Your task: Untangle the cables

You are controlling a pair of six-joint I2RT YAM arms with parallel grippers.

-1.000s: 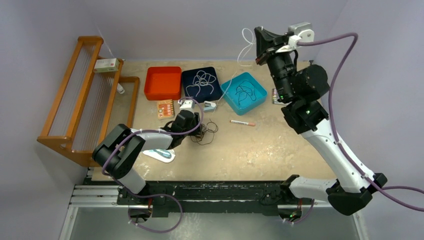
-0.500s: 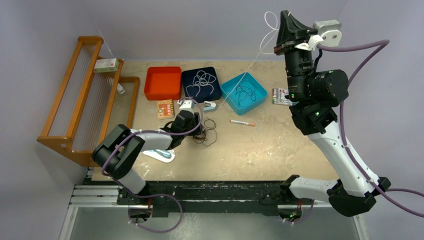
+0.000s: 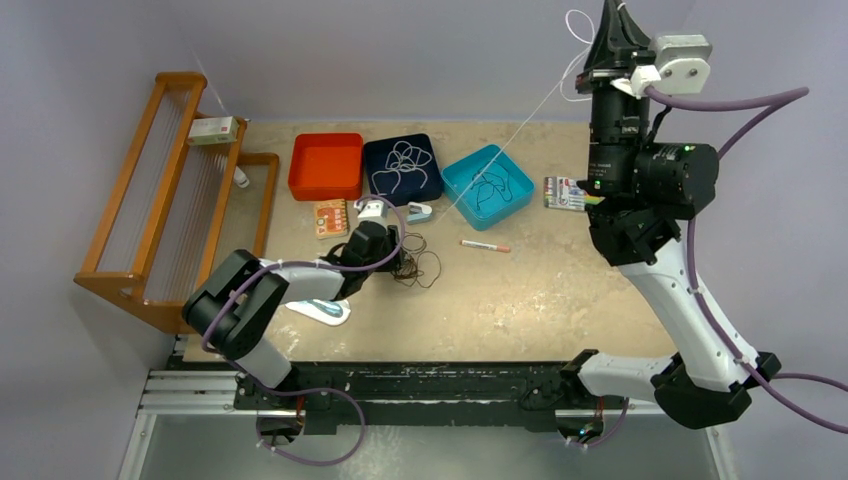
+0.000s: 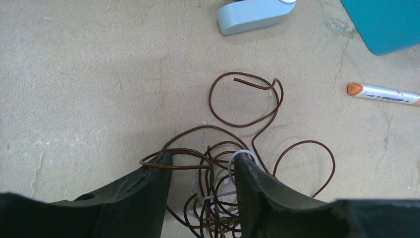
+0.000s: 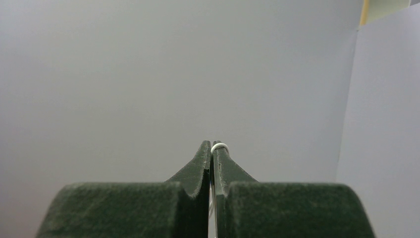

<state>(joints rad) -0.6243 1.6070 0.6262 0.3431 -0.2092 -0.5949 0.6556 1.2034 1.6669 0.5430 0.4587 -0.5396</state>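
A tangle of dark brown cables (image 4: 247,119) with a white-grey cable (image 4: 241,154) through it lies on the table; it also shows in the top view (image 3: 418,265). My left gripper (image 4: 203,161) is open, its fingers set down on either side of the tangle's core, low over the table (image 3: 398,262). My right gripper (image 3: 607,20) is raised high at the back right, shut on a white cable (image 5: 219,146). That white cable (image 3: 530,120) runs taut and slanting down toward the tangle.
At the back stand a red tray (image 3: 326,165), a navy tray (image 3: 402,168) holding a white cable, and a teal tray (image 3: 488,185) holding dark cables. A red-and-white pen (image 3: 485,245), a pale blue device (image 3: 420,211) and a wooden rack (image 3: 165,200) are nearby.
My right gripper has risen and moved right with the white cable, drawing it out longer and tauter. The left gripper stays on the tangle, whose loops have shifted slightly.
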